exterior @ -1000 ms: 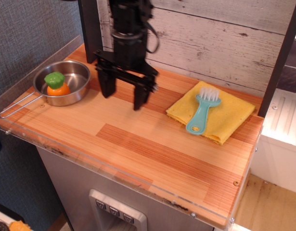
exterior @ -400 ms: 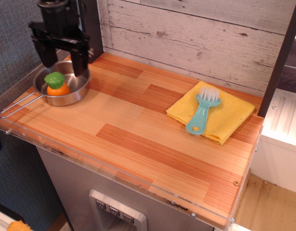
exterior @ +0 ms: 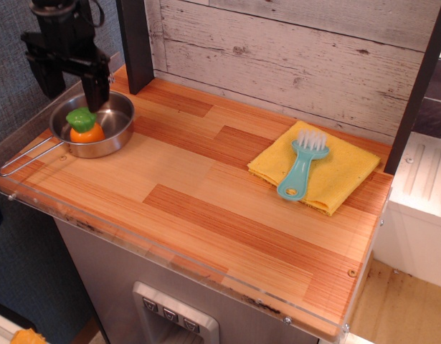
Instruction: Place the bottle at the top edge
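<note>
Bottle (exterior: 85,126) in pan (exterior: 118,137); tool (exterior: 71,84) above

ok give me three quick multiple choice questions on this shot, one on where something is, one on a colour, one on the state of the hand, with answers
1. Where is the bottle?
A. on the yellow cloth
B. inside the steel pan
C. on bare wood by the plank wall

2. What colour is the brush handle?
A. teal
B. red
C. black

3. What state is the hand in?
A. shut on the bottle
B. shut on the brush
C. open, holding nothing

Answers:
1. B, the orange bottle with its green cap sits in the bowl of the steel pan at the left end of the table.
2. A, the brush lying on the yellow cloth has a teal handle and white bristles.
3. C, the hand hangs above the pan with its fingers spread apart and nothing between them.
</note>
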`<state>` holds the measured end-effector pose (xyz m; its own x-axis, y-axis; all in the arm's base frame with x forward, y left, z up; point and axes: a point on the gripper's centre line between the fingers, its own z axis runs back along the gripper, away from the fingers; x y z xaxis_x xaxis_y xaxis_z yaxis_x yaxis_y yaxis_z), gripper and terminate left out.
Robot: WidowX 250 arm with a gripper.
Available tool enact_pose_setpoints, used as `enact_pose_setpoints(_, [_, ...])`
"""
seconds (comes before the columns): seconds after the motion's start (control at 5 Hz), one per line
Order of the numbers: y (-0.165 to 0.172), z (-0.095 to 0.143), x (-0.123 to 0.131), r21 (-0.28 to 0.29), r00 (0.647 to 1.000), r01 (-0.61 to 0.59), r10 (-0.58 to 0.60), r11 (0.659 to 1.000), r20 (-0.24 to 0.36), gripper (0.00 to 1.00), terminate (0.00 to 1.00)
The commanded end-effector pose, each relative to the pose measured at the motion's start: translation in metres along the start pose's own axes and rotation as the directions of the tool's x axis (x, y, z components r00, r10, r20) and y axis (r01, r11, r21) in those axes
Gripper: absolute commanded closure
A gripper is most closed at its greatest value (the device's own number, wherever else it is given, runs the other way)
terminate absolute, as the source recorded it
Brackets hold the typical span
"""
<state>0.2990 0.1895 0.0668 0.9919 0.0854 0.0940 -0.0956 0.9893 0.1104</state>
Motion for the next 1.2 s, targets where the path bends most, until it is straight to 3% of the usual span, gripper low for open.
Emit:
enact_pose_setpoints(0.0, [0.008, -0.016, 0.001, 0.024, 1.000, -0.024, 0.024, 0.999, -0.008, 0.00, 0.00])
enact_pose_setpoints(0.2, [0.011, -0.024, 0.000, 0.019, 0.999, -0.042, 0.043, 0.999, -0.029, 0.00, 0.00])
enact_pose_setpoints(0.4, [0.014, -0.020, 0.000, 0.014, 0.999, -0.054, 0.054, 0.998, -0.006, 1.00, 0.00])
enact_pose_setpoints(0.6, [0.018, -0.006, 0.001, 0.015, 0.997, -0.077, 0.077, 0.997, 0.027, 1.00, 0.00])
enact_pose_setpoints(0.8, [0.015, 0.041, 0.011, 0.007, 0.985, -0.116, 0.114, 0.993, 0.133, 1.00, 0.00])
enact_pose_setpoints(1.0, [-0.022, 0.067, 0.024, -0.017, 0.987, -0.045, 0.047, 0.999, 0.151, 1.00, 0.00])
